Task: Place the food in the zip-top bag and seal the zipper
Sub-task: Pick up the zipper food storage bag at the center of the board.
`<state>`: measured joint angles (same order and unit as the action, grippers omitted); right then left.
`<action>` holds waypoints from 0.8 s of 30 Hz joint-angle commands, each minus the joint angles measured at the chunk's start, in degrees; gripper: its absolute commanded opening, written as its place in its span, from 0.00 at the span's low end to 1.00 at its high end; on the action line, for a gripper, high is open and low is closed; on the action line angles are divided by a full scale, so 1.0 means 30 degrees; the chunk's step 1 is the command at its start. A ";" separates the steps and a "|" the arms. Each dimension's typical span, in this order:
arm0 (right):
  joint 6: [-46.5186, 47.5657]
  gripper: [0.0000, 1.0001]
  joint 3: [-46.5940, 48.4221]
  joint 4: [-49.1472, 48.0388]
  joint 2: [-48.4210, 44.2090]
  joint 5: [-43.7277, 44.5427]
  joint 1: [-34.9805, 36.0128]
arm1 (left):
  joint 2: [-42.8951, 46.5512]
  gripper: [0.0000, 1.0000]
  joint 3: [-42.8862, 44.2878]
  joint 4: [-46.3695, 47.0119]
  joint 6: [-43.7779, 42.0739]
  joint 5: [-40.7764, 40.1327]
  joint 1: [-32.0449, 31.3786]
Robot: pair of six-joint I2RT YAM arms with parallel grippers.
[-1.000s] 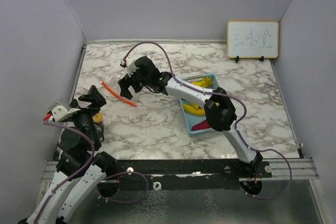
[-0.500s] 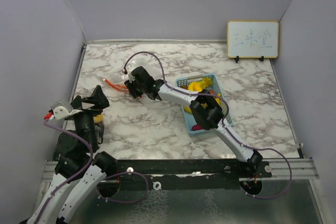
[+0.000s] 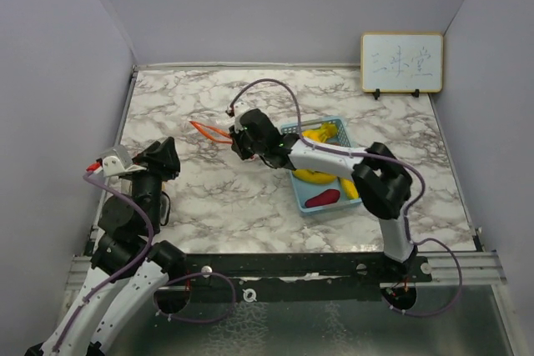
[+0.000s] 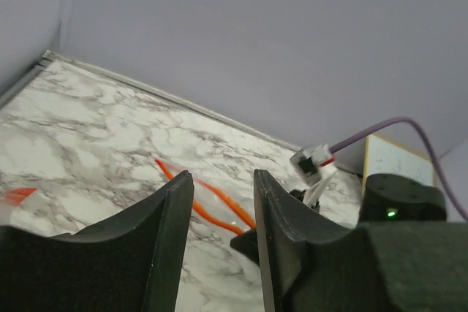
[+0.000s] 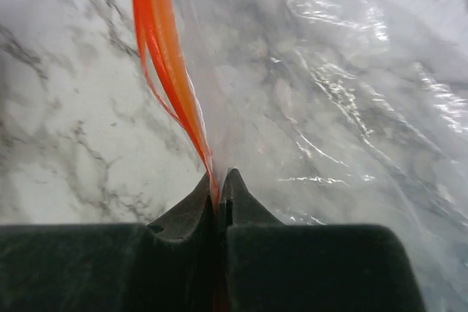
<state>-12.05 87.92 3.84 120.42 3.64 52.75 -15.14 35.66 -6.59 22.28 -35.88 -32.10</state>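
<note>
Marble table (image 3: 250, 198) shows you at bag-opening: your right gripper (image 5: 219, 189) pinches the orange zipper strip (image 5: 164, 56) of the zip-top bag (image 5: 329, 107), your left gripper (image 4: 223, 180) gapes empty, and the food (image 3: 315, 177) lies in the blue basket (image 3: 319, 210), so next you likely need the left on the opposite lip.
</note>
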 commanded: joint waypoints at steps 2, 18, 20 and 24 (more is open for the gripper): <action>-0.2116 0.02 -0.3473 -0.4089 -0.5996 -0.0057 -0.0035 | 0.0040 0.40 -0.0997 0.0978 0.3030 0.3855 0.0057; -0.3270 0.02 -0.7766 -0.7514 -1.0926 -0.5410 -0.0006 | -0.2763 0.56 -0.4183 1.0312 0.9282 0.7034 0.0052; -0.3239 0.02 -0.7887 -0.7584 -1.1101 -0.5597 -0.0009 | -0.3327 0.56 -0.4134 1.0770 0.9496 0.7216 0.0063; -0.3202 0.02 -0.8143 -0.7828 -1.1476 -0.5961 0.0073 | -0.4376 0.56 -0.3959 1.0730 0.9878 0.7564 0.0040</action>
<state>-21.26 64.16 -15.53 89.47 -11.18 52.66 -25.98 23.05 21.12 49.39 -16.29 -32.10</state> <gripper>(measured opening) 0.029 0.564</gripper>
